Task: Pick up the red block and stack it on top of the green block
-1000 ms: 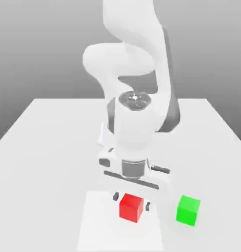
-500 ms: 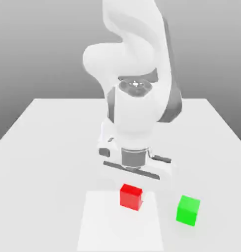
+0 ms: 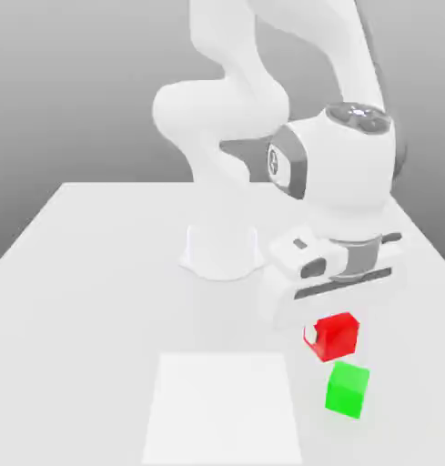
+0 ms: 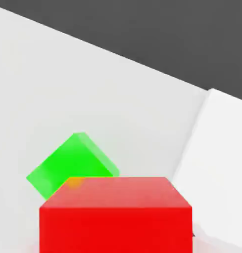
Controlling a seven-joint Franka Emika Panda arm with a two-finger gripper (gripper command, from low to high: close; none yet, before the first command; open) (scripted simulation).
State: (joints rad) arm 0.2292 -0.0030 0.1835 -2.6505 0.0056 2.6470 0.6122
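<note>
since the earlier frame, the arm has swung toward the exterior view's right and lifted the red block point(image 3: 334, 335) off the table point(image 3: 98, 273). gripper point(image 3: 331, 333) fingers are clamped tight on it, holding it lower right, just above the green block point(image 3: 347, 389), likely for stacking.

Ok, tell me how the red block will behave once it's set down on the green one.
The red block, held shut in the hand, looks rigid with flat faces, so it probably won't roll. Its matte surface suggests little slipping. The green block is the same size, so an off-centre placement could tip it.
</note>
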